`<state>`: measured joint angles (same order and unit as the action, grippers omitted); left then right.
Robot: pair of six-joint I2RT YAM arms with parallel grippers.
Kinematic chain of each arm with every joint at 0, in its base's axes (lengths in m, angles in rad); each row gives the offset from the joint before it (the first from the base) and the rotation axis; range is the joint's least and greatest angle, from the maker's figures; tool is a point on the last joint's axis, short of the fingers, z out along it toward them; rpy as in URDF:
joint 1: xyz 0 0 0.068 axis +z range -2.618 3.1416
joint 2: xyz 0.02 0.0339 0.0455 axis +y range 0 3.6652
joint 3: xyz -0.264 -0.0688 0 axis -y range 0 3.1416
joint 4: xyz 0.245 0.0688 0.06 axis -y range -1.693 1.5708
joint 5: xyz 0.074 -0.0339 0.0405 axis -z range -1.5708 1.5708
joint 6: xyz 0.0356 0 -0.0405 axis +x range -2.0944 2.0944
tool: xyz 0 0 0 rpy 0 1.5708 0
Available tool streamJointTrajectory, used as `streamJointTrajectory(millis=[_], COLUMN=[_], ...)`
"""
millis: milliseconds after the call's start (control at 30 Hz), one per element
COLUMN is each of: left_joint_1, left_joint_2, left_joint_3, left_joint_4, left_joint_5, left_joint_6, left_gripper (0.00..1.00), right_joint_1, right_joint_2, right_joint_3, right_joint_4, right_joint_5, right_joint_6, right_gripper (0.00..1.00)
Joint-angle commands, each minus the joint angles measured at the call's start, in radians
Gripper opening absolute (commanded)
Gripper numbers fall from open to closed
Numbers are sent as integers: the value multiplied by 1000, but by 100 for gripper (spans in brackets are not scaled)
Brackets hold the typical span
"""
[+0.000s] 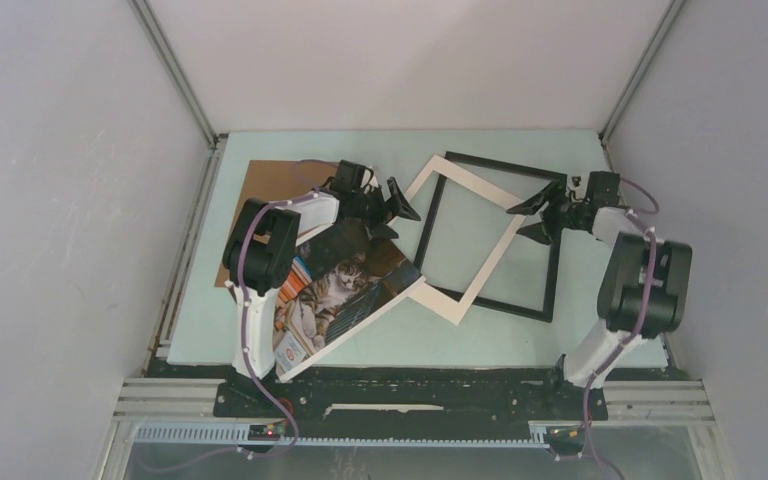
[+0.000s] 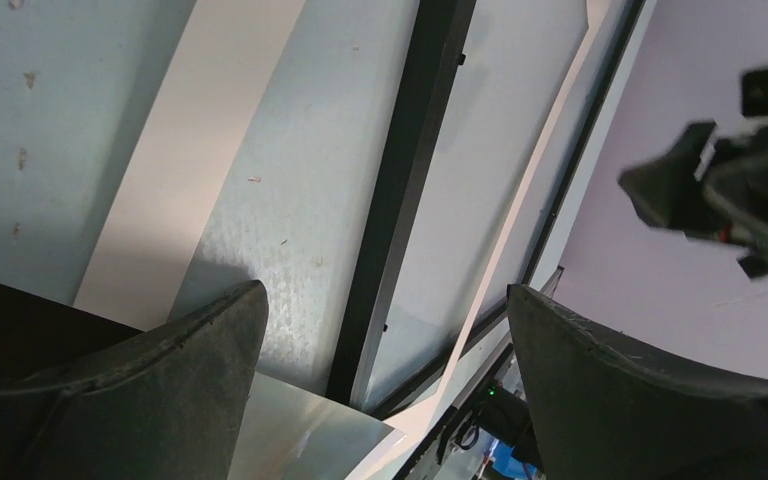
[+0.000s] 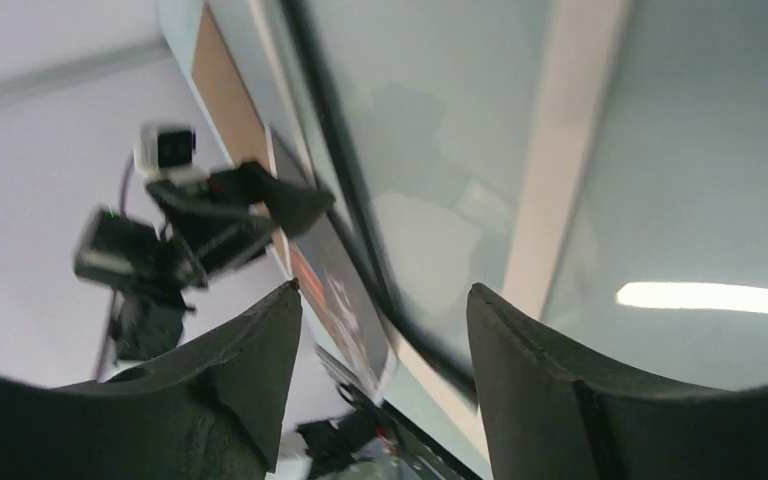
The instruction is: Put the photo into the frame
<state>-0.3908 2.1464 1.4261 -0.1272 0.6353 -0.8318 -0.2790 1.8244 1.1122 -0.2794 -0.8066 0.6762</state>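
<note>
Seen from the overhead camera, the photo [image 1: 345,285], a cat print with a white border, lies flat on the pale green table [image 1: 500,345] in the lower left of the picture, partly hidden under my left arm [image 1: 260,250]. It is outside the frame [image 1: 505,165], which lies tilted at the centre, its black edges enclosing a clear pane through which the table shows. A white mat [image 1: 490,265] with a cut-out window overlaps the frame's left half. The mat's lower left corner meets the photo's right edge, though I cannot tell which sheet lies on top there. A brown cardboard board [image 1: 260,185] sits at the upper left, just behind the photo and partly hidden by the same arm.

My left gripper [image 1: 395,210] hangs above the mat's upper left side, at the upper centre of the picture. Its wrist camera shows the jaws spread wide, with the photo's corner, the frame's black edge and the mat's white strips below between them; they pinch nothing. My right gripper [image 1: 532,220] hangs over the frame's upper right corner, right of centre. Its wrist view is blurred, yet the jaws stand apart with bare pane and a pale strip of the mat in the gap, gripping nothing. The two grippers face each other across the frame, well apart. Whether either one touches the frame, I cannot tell.
</note>
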Motion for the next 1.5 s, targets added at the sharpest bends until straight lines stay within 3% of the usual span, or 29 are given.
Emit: streamJointTrajectory(millis=[0, 200, 367, 667, 967, 1100, 1233, 1333, 1467], left_joint_1=[-5, -4, -4, -4, -5, -9, -10, -10, -9], left_joint_2=[-18, -34, -40, -52, -65, -70, -102, -146, -217], left_joint_3=[-36, -49, -57, -60, -64, -61, -66, -73, -58], left_joint_4=[59, 76, 78, 84, 86, 93, 92, 91, 53], left_joint_5=[17, 22, 32, 40, 35, 41, 38, 38, 30], left_joint_6=[-33, -39, -39, -41, -44, -53, -47, -45, -18], left_gripper=[99, 100, 99, 100, 100, 100, 100, 100, 100], right_joint_1=[101, 176, 155, 128, 221, 259, 248, 210, 137], right_joint_2=[-251, -330, -295, -254, -142, -133, -183, -211, -247], right_joint_3=[-126, -316, -405, -528, -550, -615, -629, -588, -477], right_joint_4=[-8, 76, 212, 296, 515, 776, 851, 799, 535], right_joint_5=[40, 56, -4, 0, -10, 0, 32, -8, -70], right_joint_6=[-72, -85, -34, -31, 117, 285, 334, 294, 124], right_gripper=[70, 75, 68, 64, 57, 45, 32, 15, 0])
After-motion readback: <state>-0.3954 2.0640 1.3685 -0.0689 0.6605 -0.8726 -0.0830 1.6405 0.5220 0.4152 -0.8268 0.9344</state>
